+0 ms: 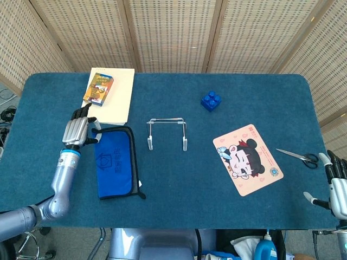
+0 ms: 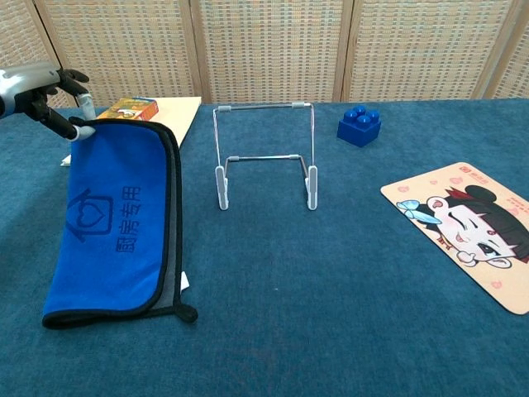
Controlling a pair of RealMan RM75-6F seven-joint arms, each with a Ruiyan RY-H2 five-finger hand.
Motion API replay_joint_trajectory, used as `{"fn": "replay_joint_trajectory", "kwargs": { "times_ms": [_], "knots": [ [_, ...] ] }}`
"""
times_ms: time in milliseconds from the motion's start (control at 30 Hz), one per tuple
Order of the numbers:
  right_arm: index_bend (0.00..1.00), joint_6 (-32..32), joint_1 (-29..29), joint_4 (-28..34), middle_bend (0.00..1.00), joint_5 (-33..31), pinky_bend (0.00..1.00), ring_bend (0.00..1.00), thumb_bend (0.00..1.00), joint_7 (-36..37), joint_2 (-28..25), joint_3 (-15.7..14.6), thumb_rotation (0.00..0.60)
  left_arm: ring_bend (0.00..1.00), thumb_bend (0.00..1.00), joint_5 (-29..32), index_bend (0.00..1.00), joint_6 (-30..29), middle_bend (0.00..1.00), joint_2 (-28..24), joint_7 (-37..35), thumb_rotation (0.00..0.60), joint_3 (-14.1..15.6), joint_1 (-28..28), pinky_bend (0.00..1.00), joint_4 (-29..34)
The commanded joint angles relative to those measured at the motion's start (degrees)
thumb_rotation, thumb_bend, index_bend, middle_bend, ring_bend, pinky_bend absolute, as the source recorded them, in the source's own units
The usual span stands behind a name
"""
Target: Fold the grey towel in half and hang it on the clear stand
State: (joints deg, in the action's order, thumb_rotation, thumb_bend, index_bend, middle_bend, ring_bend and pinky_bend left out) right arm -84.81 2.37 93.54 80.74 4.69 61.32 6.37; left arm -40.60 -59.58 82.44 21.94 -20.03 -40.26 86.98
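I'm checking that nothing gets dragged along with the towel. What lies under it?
The folded towel, pinched at its far corner by the left robot hand, shows the blue tablecloth and the cream folder around it. Its raised far end overlaps the cream folder; anything beneath it is hidden.

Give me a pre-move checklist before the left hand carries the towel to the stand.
1. Grip: left hand pinches the far corner of the towel, lifted edge visible in the chest view: ok.
2. Fold: towel doubled, blue face up, grey layer showing along the right edge: ok.
3. Towel clear of the table: most of it lies on the table: not ok.
4. Stand upright, top bar bare: ok.
5. Path from towel to stand free of objects: ok.
6. Right hand at the table's right edge, away from the stand; holds nothing visible: ok.
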Motion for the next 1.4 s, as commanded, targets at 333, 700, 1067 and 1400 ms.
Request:
{"fn": "replay_joint_trajectory", "kwargs": {
  "times_ms": [333,700,1067,1400],
  "knots": [
    [0.0,1.0,0.1,-0.5,0.0,-1.6,0.0,0.0,0.0,2.5,-0.8,0.8,0.6,0.0,0.59,7.7,0.89,-4.4,0.0,-9.1,7.5,0.6,-5.9,-4.4,0.0,10.6],
    [0.0,2.1,0.2,-1.2,0.0,-3.0,0.0,0.0,0.0,5.9,-1.8,1.5,0.6,0.0,0.59,12.5,0.89,-7.2,0.0,-11.4,10.0,0.6,-9.1,-8.9,0.0,13.6],
    [0.0,3.1,0.4,-1.9,0.0,-3.9,0.0,0.0,0.0,6.9,-2.0,1.8,0.6,0.0,0.59,3.5,0.89,-11.4,0.0,-7.6,2.8,0.6,-14.1,-14.0,0.0,6.7],
    [0.0,4.0,0.7,-2.3,0.0,-5.3,0.0,0.0,0.0,6.9,-2.0,2.3,0.6,0.0,0.59,9.3,0.89,-10.8,0.0,-3.8,5.0,0.6,-18.6,-22.1,0.0,2.9]
  ]
}}
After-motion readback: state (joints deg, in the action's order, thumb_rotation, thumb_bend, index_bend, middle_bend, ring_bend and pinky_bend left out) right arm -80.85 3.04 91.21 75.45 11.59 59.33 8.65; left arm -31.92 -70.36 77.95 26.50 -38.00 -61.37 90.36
